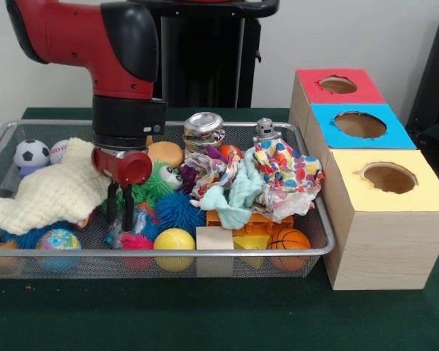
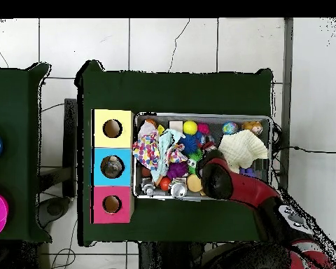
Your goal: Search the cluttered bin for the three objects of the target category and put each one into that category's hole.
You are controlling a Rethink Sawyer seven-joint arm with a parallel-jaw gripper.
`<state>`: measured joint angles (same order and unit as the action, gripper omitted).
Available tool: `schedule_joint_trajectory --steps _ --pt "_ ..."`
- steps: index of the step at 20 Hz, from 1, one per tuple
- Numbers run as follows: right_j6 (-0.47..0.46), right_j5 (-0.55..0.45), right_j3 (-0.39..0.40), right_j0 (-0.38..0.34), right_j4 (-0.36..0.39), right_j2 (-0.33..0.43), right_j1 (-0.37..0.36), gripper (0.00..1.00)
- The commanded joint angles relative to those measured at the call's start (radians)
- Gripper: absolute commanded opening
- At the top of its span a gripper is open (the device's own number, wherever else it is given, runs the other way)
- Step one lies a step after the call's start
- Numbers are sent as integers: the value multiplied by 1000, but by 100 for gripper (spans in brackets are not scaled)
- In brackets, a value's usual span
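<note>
Currently gripper [image 1: 120, 208] lowered into wire bin [image 1: 318, 219] beside cream cloth [image 1: 55, 190], fingers narrowly parted, holding nothing visible.

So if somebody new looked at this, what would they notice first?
Probably the big red and black robot arm reaching down into the wire bin, its gripper low among the spiky balls. Next, the jumble of toys and cloths, with a yellow ball at the front. Beside the bin stand three boxes with holes: red, blue, yellow.
</note>
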<state>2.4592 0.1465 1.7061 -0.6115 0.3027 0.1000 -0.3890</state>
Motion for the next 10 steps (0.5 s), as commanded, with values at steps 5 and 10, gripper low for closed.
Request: schedule_joint_trajectory --steps 5,10 --pt "75 -91 87 51 -31 30 5 100" --pt "22 -203 38 35 -39 62 -18 100"
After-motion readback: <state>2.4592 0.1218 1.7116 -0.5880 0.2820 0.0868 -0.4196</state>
